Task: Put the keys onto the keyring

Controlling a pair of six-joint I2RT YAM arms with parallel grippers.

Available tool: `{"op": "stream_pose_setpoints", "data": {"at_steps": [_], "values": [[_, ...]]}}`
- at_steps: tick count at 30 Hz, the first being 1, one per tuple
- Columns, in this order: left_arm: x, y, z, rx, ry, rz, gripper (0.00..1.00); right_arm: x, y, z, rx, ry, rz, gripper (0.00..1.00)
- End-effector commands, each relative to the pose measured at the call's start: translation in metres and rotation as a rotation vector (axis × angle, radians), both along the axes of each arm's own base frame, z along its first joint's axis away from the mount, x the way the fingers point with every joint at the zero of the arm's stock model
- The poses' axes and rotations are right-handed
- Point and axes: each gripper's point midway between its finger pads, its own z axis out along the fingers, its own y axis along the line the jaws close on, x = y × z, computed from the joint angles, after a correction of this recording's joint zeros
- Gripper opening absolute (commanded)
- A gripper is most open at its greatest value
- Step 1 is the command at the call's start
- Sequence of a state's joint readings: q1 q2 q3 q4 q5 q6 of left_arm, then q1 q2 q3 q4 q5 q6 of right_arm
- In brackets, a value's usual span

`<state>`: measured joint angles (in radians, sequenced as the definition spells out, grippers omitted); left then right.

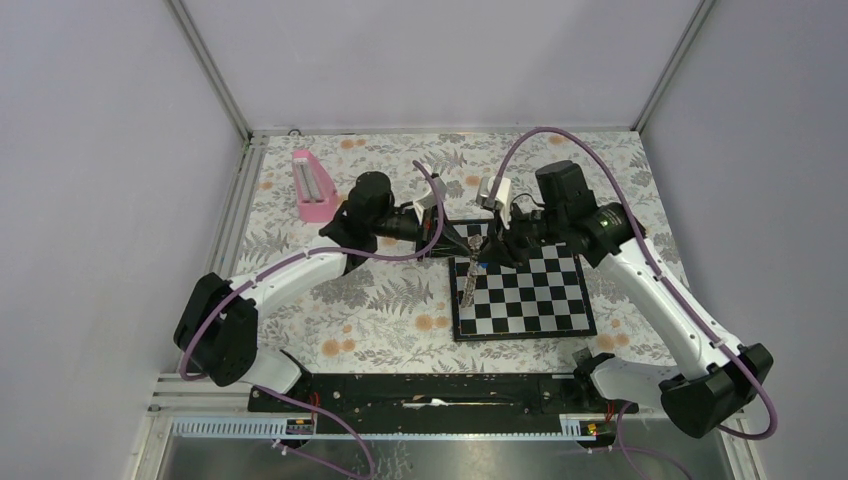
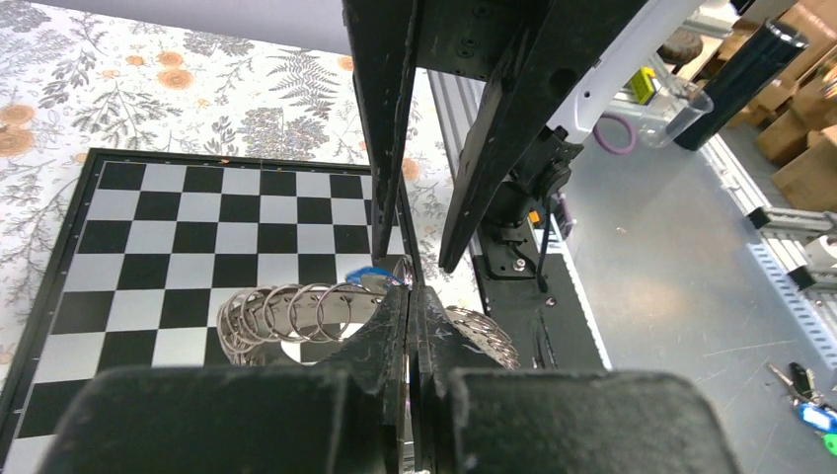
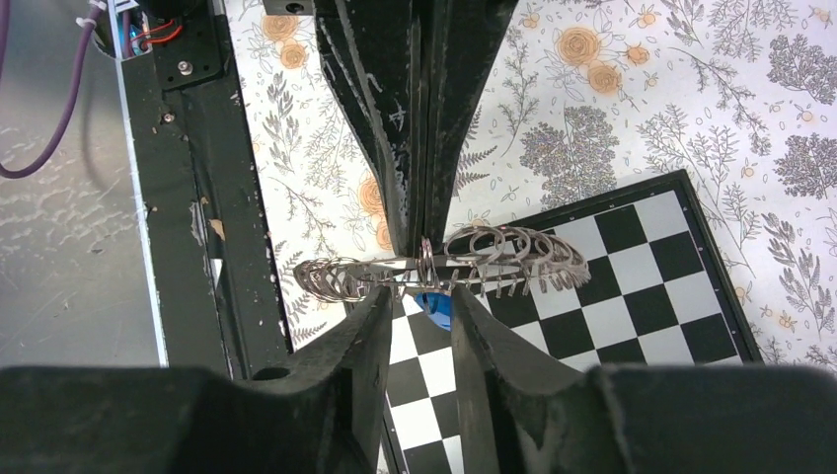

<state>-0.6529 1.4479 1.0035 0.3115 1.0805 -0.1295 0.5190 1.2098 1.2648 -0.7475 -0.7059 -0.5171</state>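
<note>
The keyring point(image 3: 513, 259), a metal band strung with several small wire loops, hangs over the chessboard's near-left corner. My left gripper point(image 2: 410, 296) is shut on its band, and loops point(image 2: 281, 316) stick out on both sides of the fingers. The key's blue head point(image 3: 437, 306) hangs just under the band, against a loop. My right gripper point(image 3: 426, 301) is open, with the blue head in the gap between its fingertips, close to one finger point(image 3: 484, 341); contact is unclear. From above, both grippers meet at the keyring point(image 1: 467, 272), with the key point(image 1: 483, 264) beside it.
The chessboard point(image 1: 545, 305) lies right of centre on the floral cloth. A pink block point(image 1: 314, 186) stands at the back left. The black base rail point(image 1: 430, 392) runs along the near edge, and the enclosure's walls are close on both sides.
</note>
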Motion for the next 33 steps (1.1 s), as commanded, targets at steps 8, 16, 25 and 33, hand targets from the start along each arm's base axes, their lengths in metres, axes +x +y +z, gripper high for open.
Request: {"op": "stream_pose_setpoints", "data": {"at_steps": [8,16,25,33], "values": [[-0.013,0.005,0.037,-0.131,-0.010,-0.021,0.00,-0.007,0.000,0.014,0.099,-0.057,0.036,0.37],[-0.012,0.005,0.040,-0.140,0.003,-0.014,0.00,-0.007,0.005,0.009,0.118,-0.050,0.057,0.15],[0.005,0.001,0.043,-0.151,0.064,0.086,0.00,0.000,0.004,0.001,0.107,-0.049,0.020,0.00],[0.022,-0.004,0.042,-0.170,0.156,0.178,0.00,0.012,0.004,-0.004,0.096,-0.042,-0.045,0.00]]}}
